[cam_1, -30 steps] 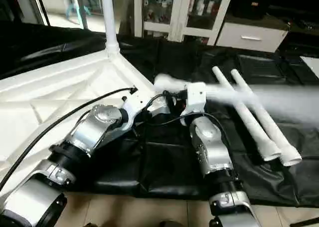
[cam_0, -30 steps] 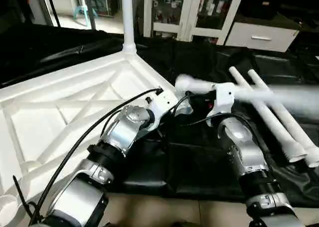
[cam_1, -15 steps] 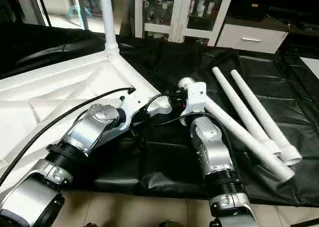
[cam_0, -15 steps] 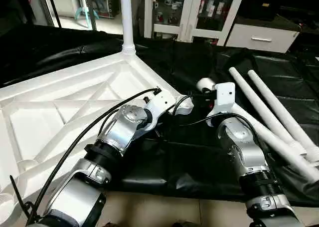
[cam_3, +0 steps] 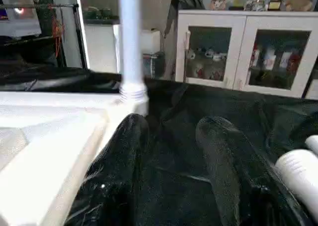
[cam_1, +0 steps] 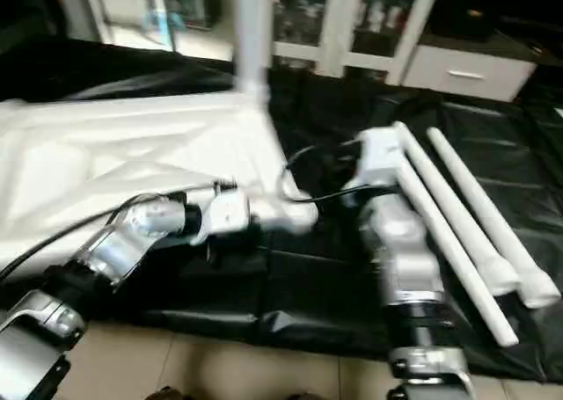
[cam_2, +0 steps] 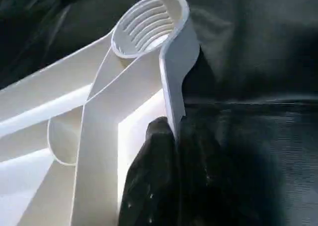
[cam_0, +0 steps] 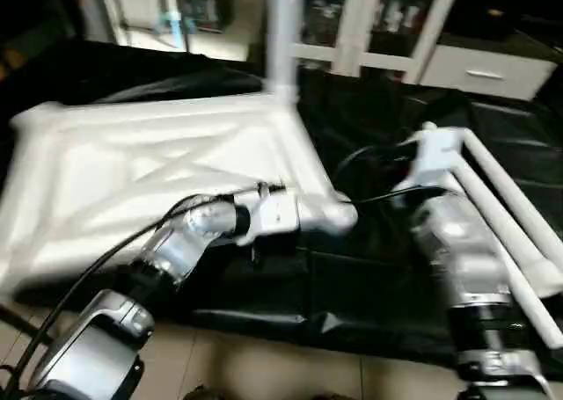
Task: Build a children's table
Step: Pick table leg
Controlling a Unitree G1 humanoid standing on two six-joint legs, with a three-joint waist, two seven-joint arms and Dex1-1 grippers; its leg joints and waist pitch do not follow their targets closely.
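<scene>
The white table top (cam_0: 132, 163) lies upside down on a black mat (cam_0: 369, 268), ribs and X-brace facing up. One leg (cam_0: 283, 31) stands upright in its far corner socket. My left gripper (cam_2: 175, 126) is shut on the top's rim wall just below the empty, ribbed near corner socket (cam_2: 149, 25). Three loose legs (cam_1: 466, 224) lie side by side on the mat to the right. My right gripper (cam_3: 173, 121) hovers open above the mat with nothing between its fingers (cam_3: 131, 136), close to the upper ends of those legs.
A white glass-door cabinet (cam_0: 378, 22) and a white drawer unit (cam_0: 484, 70) stand behind the mat. Tan floor (cam_0: 264, 374) runs along the mat's near edge. Black cables (cam_0: 132, 250) trail over my left forearm.
The leg my right gripper was swinging has come down onto the mat beside the other two, and that gripper is now empty. The head camera has swung left.
</scene>
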